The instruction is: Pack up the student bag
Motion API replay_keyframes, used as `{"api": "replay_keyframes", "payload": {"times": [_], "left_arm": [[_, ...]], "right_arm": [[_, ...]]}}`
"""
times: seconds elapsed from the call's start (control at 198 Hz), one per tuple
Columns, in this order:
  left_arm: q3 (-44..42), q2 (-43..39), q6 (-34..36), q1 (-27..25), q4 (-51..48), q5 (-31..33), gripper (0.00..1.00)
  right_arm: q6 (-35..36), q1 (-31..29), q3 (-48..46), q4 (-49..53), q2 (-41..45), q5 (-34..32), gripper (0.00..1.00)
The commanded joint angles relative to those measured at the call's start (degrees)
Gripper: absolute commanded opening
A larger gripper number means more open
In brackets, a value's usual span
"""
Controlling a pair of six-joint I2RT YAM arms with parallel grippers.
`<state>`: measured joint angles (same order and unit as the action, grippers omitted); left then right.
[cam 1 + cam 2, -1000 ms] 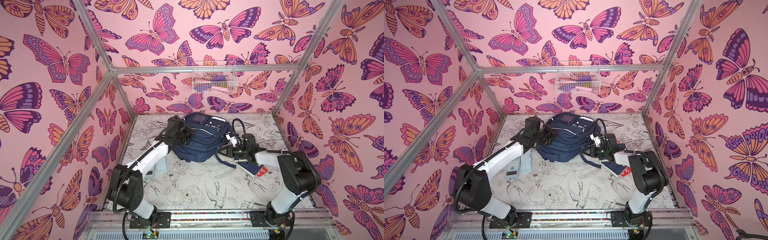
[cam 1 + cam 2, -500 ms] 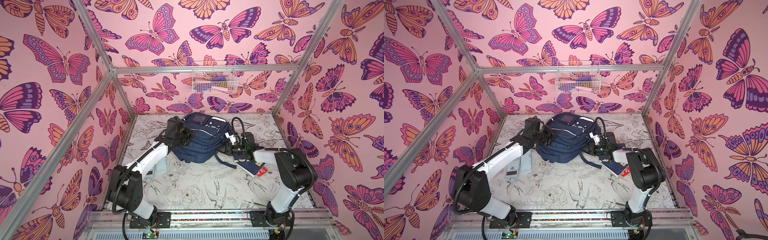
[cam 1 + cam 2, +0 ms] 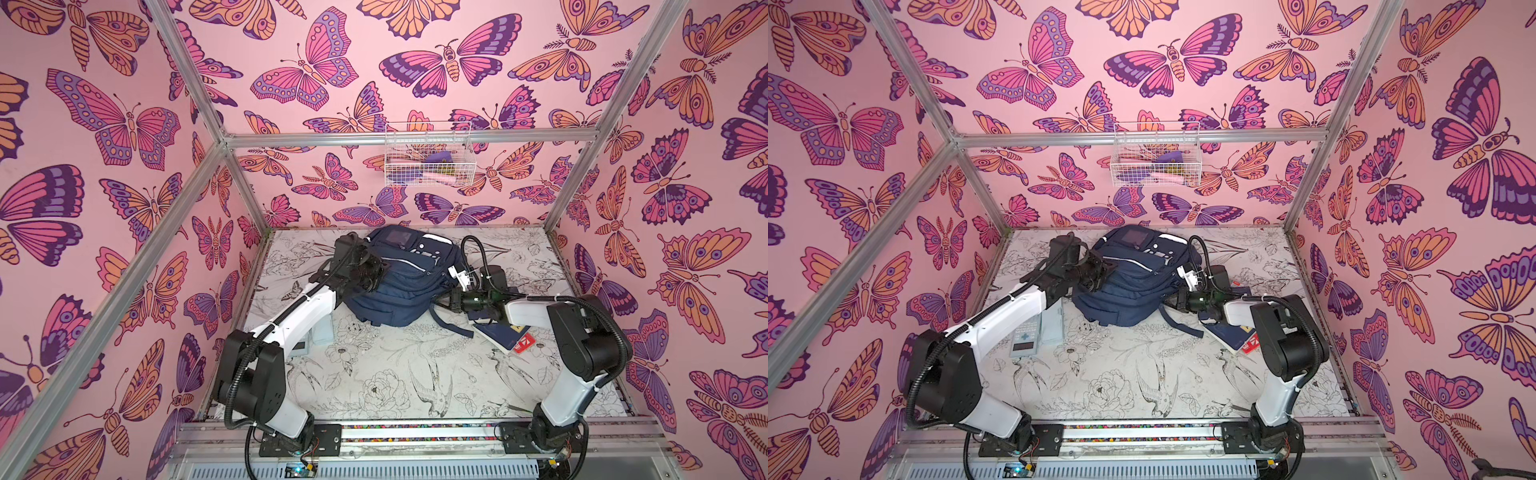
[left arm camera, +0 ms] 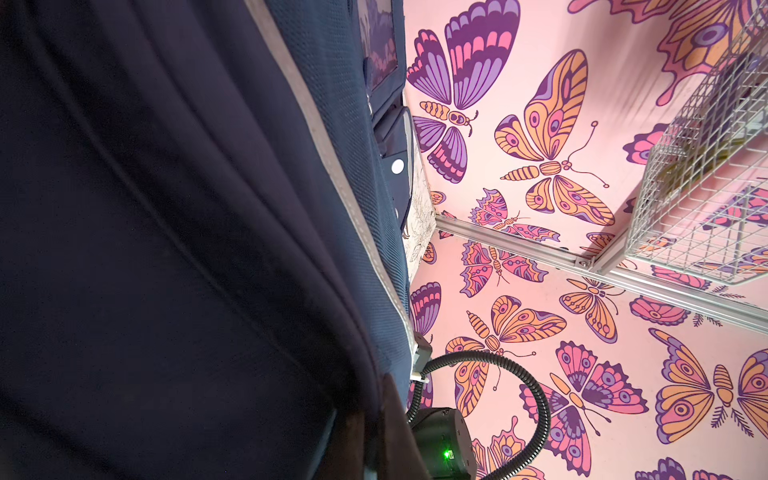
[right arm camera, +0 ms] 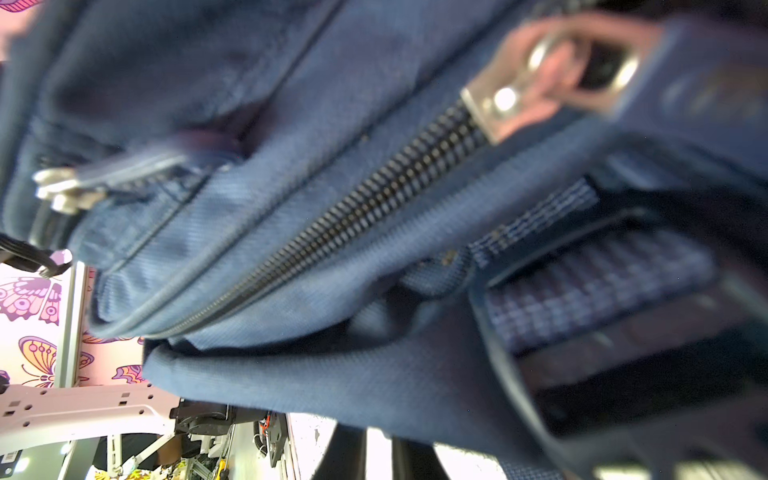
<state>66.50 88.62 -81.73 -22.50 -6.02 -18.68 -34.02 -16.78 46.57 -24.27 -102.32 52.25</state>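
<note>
At the student bag's nine o'clock side, the left gripper, fingers together, should brace it while the right gripper, fingers' state unclear, works the zip.

The student bag is matt navy woven cloth, with a finer mesh weave on one panel in the left wrist view. Its zip has dark coil teeth and a shiny metal slider. The wire basket is white-coated metal wire, and the frame bar is bare satin metal.
</note>
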Motion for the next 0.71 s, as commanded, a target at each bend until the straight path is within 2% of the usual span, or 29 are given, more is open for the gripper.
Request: {"api": "replay_keyframes", "payload": {"times": [0.0,0.162,0.343,0.535,0.641,0.702], "left_arm": [[0.2,-2.8,-2.6,0.0,3.5,-3.5,0.00],[0.0,-2.7,-2.7,0.1,3.7,-3.5,0.00],[-0.3,-2.4,-2.8,0.3,4.1,-3.5,0.00],[-1.4,-2.5,-2.8,0.3,4.4,-2.9,0.00],[-2.0,-2.7,-2.7,0.3,4.3,-2.5,0.00],[-2.6,-3.2,-2.8,0.3,4.3,-1.9,0.00]], "right_arm": [[1.7,-0.6,-0.1,2.0,0.7,-1.6,0.08],[4.8,-1.5,-1.0,8.9,4.4,-3.7,0.00],[7.6,-3.8,-1.3,18.6,9.6,-7.4,0.00],[9.3,-9.2,2.5,32.2,13.8,-15.0,0.00],[11.4,-13.4,6.0,39.5,14.3,-22.2,0.00],[11.7,-15.5,8.5,42.5,14.0,-22.4,0.00]]}}
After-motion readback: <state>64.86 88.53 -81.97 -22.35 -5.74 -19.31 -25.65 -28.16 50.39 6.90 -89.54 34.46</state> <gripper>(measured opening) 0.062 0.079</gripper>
